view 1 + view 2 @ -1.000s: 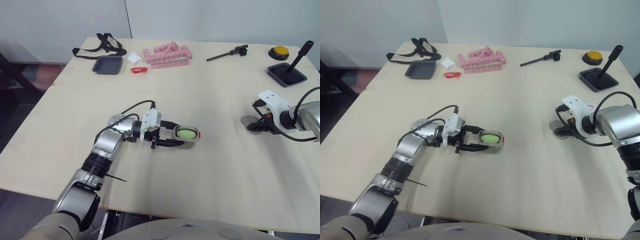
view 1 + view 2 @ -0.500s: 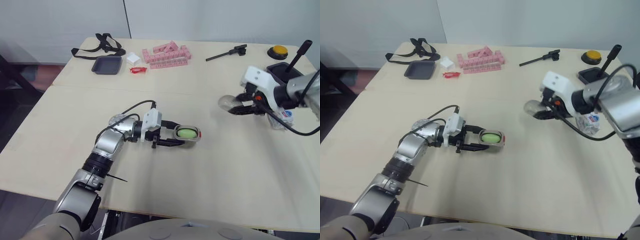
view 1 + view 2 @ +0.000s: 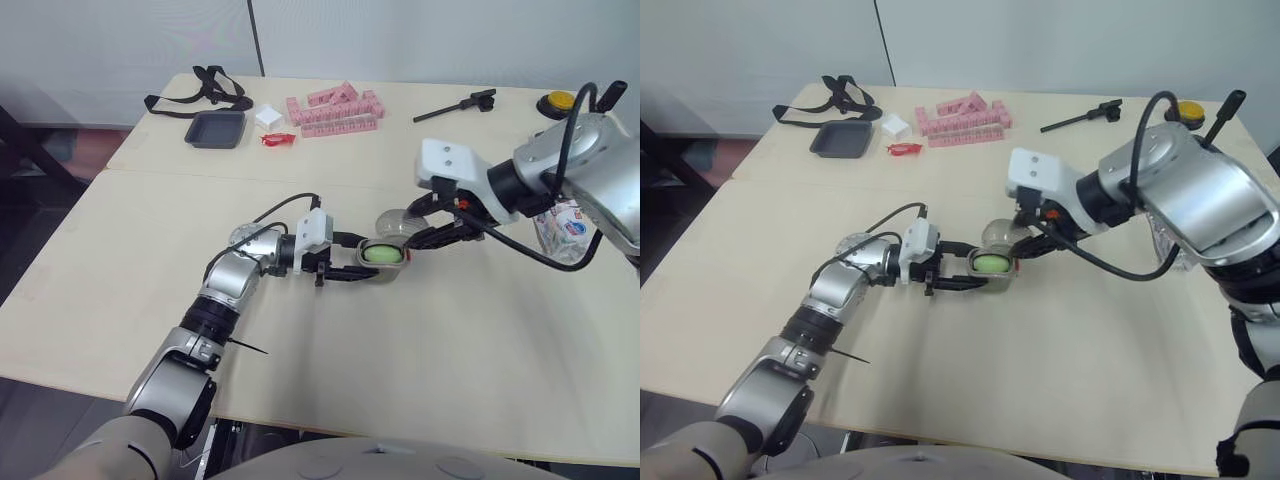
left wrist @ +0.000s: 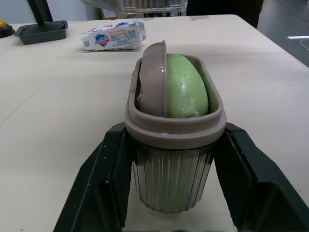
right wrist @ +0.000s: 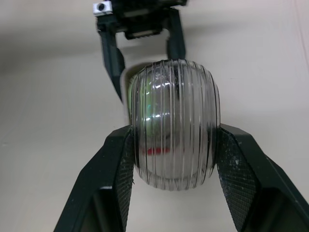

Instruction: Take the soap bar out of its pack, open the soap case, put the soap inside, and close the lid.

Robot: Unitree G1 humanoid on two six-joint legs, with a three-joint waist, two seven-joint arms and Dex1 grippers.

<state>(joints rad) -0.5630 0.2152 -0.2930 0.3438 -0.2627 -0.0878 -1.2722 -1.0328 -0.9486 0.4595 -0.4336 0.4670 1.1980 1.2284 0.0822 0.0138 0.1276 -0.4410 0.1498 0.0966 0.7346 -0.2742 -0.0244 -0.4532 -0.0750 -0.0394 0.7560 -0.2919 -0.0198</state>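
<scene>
While the case [image 4: 175,145] stood on the desk [image 3: 400,350] near its middle, the left jaws were clenched on its ribbed lower body, one black finger [image 4: 104,179] pressed to each side. The green soap [image 4: 186,92] lay inside the open case, with a taupe insert [image 4: 152,77] tilted on edge against it. The right jaws were grasping the clear ribbed lid [image 5: 175,140] between two black fingers [image 5: 108,183]. The lid was held off the desk just beside the case, on its far right side, and had not been set on the rim. The empty pack [image 3: 562,222] lay well apart at the right of the desk. Along the far edge lay a dark tray [image 3: 215,129], a row of pink blocks [image 3: 335,110] and a yellow button [image 3: 557,101].
</scene>
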